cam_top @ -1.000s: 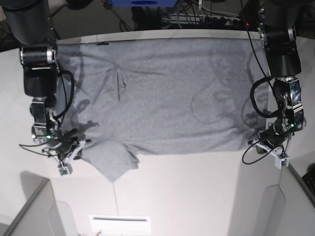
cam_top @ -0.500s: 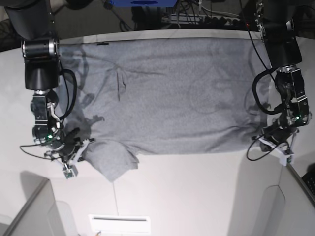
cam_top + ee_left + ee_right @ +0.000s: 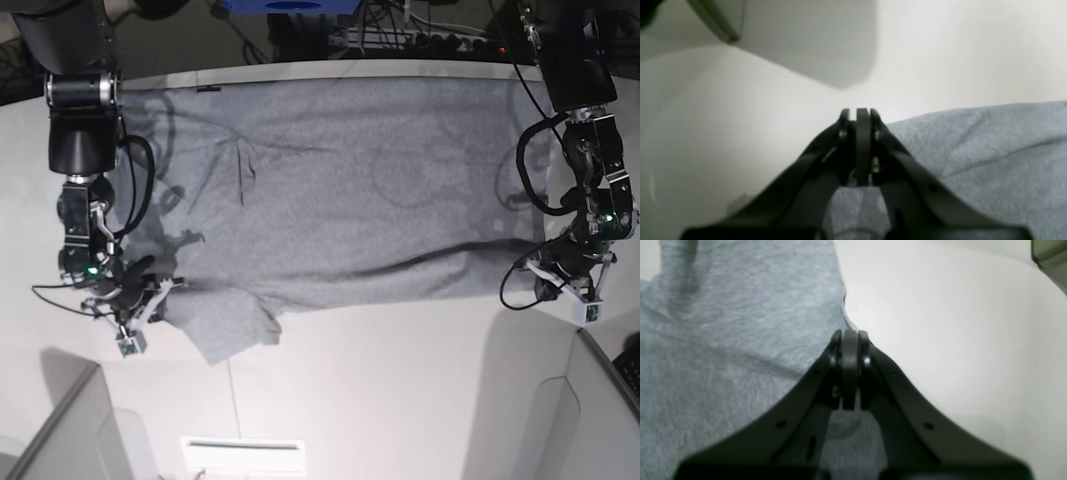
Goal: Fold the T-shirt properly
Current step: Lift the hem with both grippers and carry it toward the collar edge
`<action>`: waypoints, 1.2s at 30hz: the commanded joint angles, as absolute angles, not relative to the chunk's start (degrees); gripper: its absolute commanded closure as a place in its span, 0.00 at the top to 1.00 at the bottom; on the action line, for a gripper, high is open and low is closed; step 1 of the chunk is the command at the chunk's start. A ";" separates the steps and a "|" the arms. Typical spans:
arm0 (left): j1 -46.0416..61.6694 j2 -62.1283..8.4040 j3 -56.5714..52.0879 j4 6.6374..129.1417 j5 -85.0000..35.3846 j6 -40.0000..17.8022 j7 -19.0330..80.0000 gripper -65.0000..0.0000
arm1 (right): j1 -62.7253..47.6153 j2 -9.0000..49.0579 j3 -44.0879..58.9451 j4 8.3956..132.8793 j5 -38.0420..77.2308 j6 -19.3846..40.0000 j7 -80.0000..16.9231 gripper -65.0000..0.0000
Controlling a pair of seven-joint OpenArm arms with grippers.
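The grey T-shirt [image 3: 340, 190] lies spread across the white table, plain side up, with a sleeve flap [image 3: 235, 335] sticking out at the front left. My right gripper [image 3: 150, 292] is at the shirt's front-left edge beside that flap. In the right wrist view it [image 3: 849, 333] is shut, with the fabric [image 3: 723, 340] running up to and under its tips. My left gripper [image 3: 548, 275] is at the shirt's front-right corner. The left wrist view shows it [image 3: 858, 111] shut too, with the cloth [image 3: 990, 160] under and beside it.
Bare white table [image 3: 400, 380] stretches in front of the shirt, with a white label [image 3: 243, 455] at the front edge. Grey panels stand at the front corners [image 3: 60, 430]. Cables and equipment [image 3: 400, 35] lie behind the back edge.
The arm on the right of the base view has moved outward, drawing the shirt's front-right corner with it, so the front edge now slants. The other gripper shifted only slightly.
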State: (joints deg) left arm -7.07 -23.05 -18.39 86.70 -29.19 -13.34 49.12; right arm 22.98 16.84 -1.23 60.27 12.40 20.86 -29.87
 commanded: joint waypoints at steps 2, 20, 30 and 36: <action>-7.69 -24.04 -18.86 88.57 -29.76 -13.41 47.96 0.00 | 24.31 17.63 -0.92 61.32 12.79 20.88 -28.62 0.00; -3.12 -23.96 -26.15 90.51 -35.65 -13.49 48.04 0.00 | 22.20 17.98 -0.84 65.98 12.88 20.88 -30.90 0.00; 0.75 -24.13 -26.42 91.82 -39.08 -13.49 47.96 0.00 | 18.51 17.71 4.44 68.79 12.88 21.23 -33.36 0.00; 1.63 -24.13 -26.42 98.15 -39.08 -13.23 48.13 0.00 | 16.22 17.71 4.44 73.63 12.97 21.23 -34.15 0.00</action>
